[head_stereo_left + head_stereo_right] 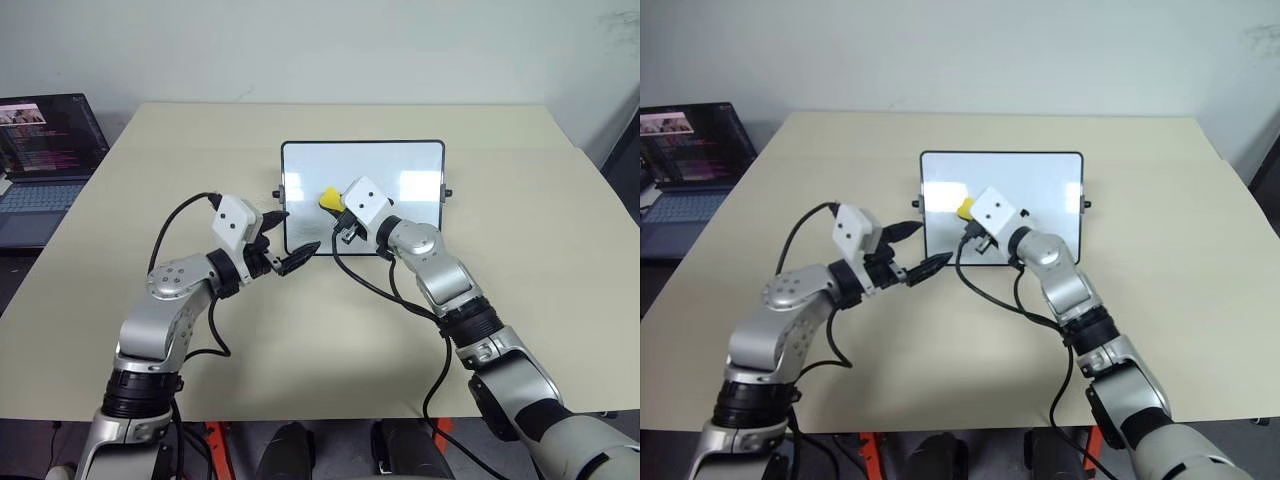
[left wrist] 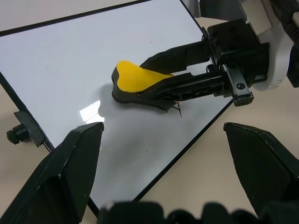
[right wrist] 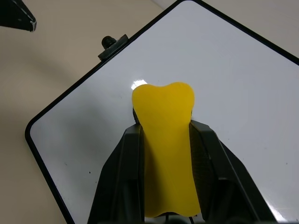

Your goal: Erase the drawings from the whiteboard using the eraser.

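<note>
Fingers point(image 3: 126, 172) clamping eraser point(image 3: 166, 140) on whiteboard point(image 1: 400, 165), laptop point(image 1: 45, 160) aside

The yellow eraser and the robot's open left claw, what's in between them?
Just bare whiteboard, seen in the left wrist view, between the eraser and the left gripper.

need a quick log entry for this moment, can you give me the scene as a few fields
whiteboard: upright on the table, frame black
eraser: yellow, on the board near its left side
right gripper: shut on the eraser
left gripper: open, at the board's left edge
marks: a faint trace by the eraser in the left wrist view
laptop: open, far left
</note>
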{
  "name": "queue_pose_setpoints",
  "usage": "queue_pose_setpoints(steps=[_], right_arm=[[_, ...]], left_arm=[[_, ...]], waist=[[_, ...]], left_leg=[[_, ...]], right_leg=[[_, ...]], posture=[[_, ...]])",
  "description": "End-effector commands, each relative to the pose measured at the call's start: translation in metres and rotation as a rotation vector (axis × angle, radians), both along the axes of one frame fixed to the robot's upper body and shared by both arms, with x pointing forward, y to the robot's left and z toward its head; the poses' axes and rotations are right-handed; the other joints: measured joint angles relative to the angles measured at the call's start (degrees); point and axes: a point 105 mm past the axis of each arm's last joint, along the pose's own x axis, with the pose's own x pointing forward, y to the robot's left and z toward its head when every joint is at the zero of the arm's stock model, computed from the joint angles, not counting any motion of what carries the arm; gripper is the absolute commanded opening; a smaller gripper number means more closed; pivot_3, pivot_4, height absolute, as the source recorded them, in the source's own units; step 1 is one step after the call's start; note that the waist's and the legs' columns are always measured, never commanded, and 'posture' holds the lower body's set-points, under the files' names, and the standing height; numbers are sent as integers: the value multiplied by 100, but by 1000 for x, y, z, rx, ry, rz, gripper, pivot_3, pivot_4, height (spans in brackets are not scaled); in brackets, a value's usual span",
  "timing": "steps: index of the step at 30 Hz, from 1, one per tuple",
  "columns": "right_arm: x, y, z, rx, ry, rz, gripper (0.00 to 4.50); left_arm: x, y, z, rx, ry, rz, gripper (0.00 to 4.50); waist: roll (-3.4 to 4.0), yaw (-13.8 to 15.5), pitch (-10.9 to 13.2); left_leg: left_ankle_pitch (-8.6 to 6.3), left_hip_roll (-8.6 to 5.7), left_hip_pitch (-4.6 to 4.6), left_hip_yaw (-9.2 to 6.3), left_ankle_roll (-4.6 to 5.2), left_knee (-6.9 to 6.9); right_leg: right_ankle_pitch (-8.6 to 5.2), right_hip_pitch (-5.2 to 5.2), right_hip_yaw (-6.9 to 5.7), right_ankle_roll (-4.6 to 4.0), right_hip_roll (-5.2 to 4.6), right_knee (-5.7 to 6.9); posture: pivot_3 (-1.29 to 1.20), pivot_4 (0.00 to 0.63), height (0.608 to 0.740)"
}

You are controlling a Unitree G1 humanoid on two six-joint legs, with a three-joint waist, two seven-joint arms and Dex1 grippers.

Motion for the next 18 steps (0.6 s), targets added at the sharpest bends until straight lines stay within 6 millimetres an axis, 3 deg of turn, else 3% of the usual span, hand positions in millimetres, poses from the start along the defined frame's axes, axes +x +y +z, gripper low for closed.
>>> queue_pose_setpoints(steps=[1, 11, 18], right_arm=[[1, 2, 11, 4, -53, 9, 1057], [9, -23, -15, -65, -19, -34, 1057], [7, -42, -23, -92, -8, -61, 1057]], left_arm=[[0, -3, 11, 1, -51, -19, 4500], [1, -4, 12, -1, -56, -22, 4500], [3, -5, 12, 1, -57, -30, 4500]], waist=[[0, 0, 0], [0, 0, 0], [0, 17, -1]], left_leg=[[0, 0, 0, 0, 0, 0], [0, 0, 0, 1, 0, 0], [0, -1, 3, -1, 0, 5]], right_leg=[[0, 0, 0, 0, 0, 0], [0, 0, 0, 0, 0, 0], [0, 4, -1, 0, -1, 7]], posture=[[0, 150, 740], [0, 150, 740], [0, 150, 740]])
